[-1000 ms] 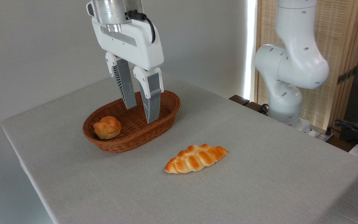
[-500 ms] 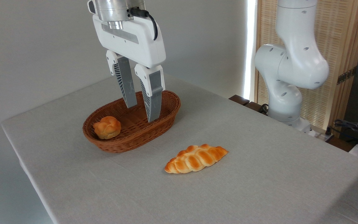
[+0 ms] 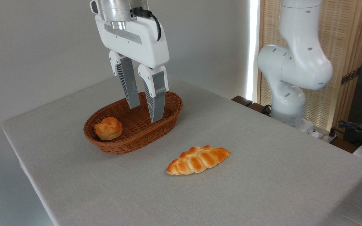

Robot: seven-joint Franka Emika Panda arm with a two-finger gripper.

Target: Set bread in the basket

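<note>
Grey table (image 3: 262, 175) | gripper (image 3: 145, 114) hanging over basket (image 3: 168, 121), jaws parted, empty | bread (image 3: 198, 160) lying outside | next: reaching for it

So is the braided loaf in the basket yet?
Out. The braided loaf lies on the tablecloth, apart from the basket, which holds only a small bun.

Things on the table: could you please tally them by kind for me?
Braided loaf: 1, the bread lying on the table
Round knotted bun: 1, in the basket
Wicker basket: 1
Total: 3
The open gripper holds nothing.
</note>
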